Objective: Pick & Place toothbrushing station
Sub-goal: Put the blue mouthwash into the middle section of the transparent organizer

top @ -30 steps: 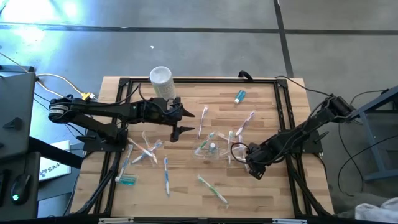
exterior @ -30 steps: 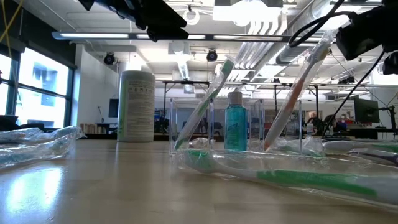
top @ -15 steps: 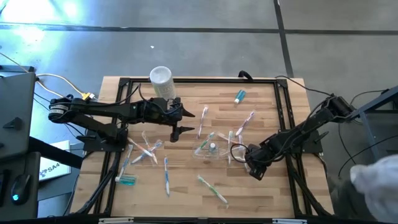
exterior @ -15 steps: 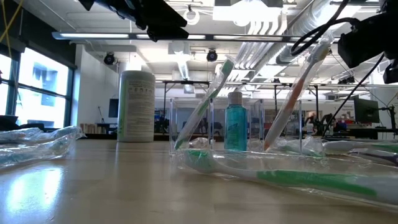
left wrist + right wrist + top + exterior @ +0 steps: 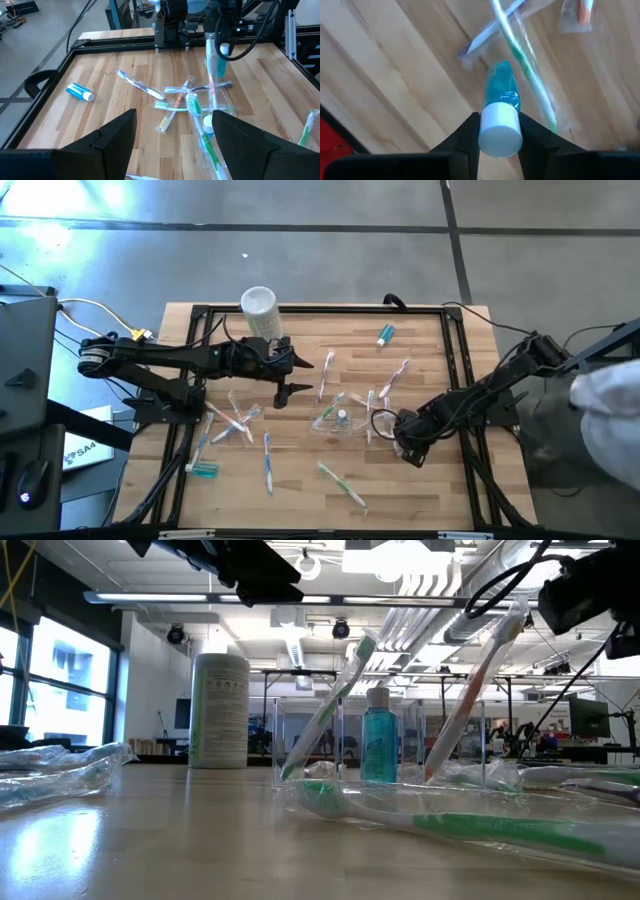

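My right gripper (image 5: 500,127) is shut on a teal toothpaste tube (image 5: 501,90) with a white cap. It hangs over the wood table right of the clear cup (image 5: 340,420). In the cup (image 5: 300,740) stand a green toothbrush (image 5: 335,705), a teal tube (image 5: 380,745) and a wrapped orange toothbrush (image 5: 480,690). My left gripper (image 5: 295,375) waits open in the air, left of the cup and toward the far side. Its two fingers (image 5: 117,135) frame the scene in the left wrist view, where my right gripper (image 5: 223,35) shows beyond the cup. My right gripper pinches the tube's white cap (image 5: 500,132) between its two fingers (image 5: 470,135), one on each side. The fingers come from above, pointing almost straight down. The tube hangs below them, cap up and crimped end down; whether that end touches the table I cannot tell.
Wrapped toothbrushes lie scattered over the table (image 5: 268,462) (image 5: 343,485) (image 5: 395,377) (image 5: 329,375). Two more teal tubes lie at the far side (image 5: 386,333) and near left (image 5: 203,469). A tall white cylinder (image 5: 260,310) stands at the far left. A person in light clothing (image 5: 610,410) is beyond the right edge.
A person in light clothing has come into view beyond the table's right edge. The toothbrushes, the tubes and the cup lie as before.
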Robot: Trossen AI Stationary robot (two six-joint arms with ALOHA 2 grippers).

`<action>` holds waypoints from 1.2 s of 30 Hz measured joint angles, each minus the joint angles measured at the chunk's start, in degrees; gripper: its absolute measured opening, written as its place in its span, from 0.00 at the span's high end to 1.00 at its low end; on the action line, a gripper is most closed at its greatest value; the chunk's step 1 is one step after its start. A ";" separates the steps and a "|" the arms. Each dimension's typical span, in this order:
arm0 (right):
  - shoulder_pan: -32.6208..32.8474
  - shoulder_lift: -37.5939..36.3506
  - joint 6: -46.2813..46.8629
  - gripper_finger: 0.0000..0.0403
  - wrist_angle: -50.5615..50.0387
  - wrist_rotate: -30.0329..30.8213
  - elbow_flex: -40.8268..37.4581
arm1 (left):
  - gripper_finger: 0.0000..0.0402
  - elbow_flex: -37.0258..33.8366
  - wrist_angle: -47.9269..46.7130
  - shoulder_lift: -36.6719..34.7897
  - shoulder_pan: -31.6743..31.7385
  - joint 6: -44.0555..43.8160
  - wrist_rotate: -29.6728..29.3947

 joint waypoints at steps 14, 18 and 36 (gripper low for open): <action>3.44 -0.04 -5.02 0.78 -0.42 -0.95 12.23 | 0.37 0.00 -0.09 0.00 0.00 -0.04 0.00; 4.63 -0.04 -10.16 0.78 0.88 3.36 16.57 | 0.37 0.00 -0.12 0.00 0.00 -0.07 0.01; -11.50 4.38 -42.11 0.78 12.18 8.60 19.12 | 0.37 0.00 -0.04 0.00 0.00 -0.15 0.01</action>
